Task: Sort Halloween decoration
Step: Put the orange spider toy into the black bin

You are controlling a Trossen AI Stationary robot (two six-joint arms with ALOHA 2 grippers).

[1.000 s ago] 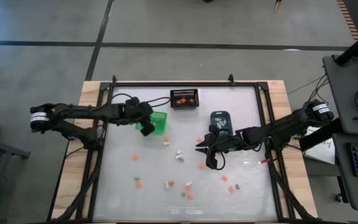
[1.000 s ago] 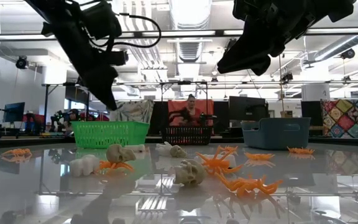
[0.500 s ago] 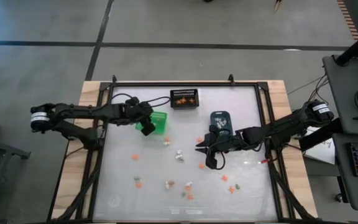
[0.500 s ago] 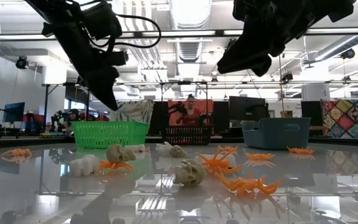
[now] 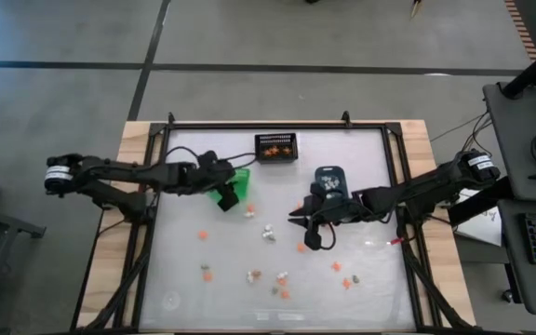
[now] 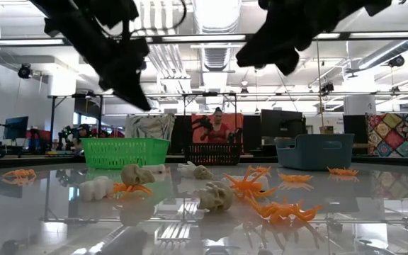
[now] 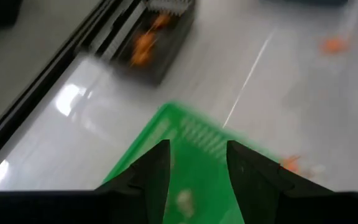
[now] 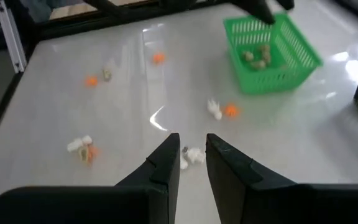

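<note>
The Halloween decoration is many tiny trinkets strewn over the table: white skulls (image 5: 268, 233) (image 6: 217, 196) and orange spiders (image 5: 203, 234) (image 6: 282, 210). Some pale ones lie inside the green bin (image 5: 241, 179) (image 8: 269, 46). My left gripper (image 5: 226, 195) (image 7: 194, 165) hangs open above the green bin's near corner, with nothing between its fingers. My right gripper (image 5: 303, 228) (image 8: 192, 140) hovers high over the table's middle, near the blue-grey bin (image 5: 329, 179). Its fingers stand a narrow gap apart with a white trinket showing between them.
A black mesh bin (image 5: 275, 147) (image 7: 157, 43) with orange pieces stands at the far edge. The blue-grey bin holds white pieces. More trinkets lie toward the near edge (image 5: 282, 279). A raised frame (image 5: 394, 186) runs around the table. People sit in the room beyond.
My left gripper has swung from over the green bin's left side toward the table's near edge and a little to the right, tipping its fingers up somewhat. The trinkets on the table lie where they were.
</note>
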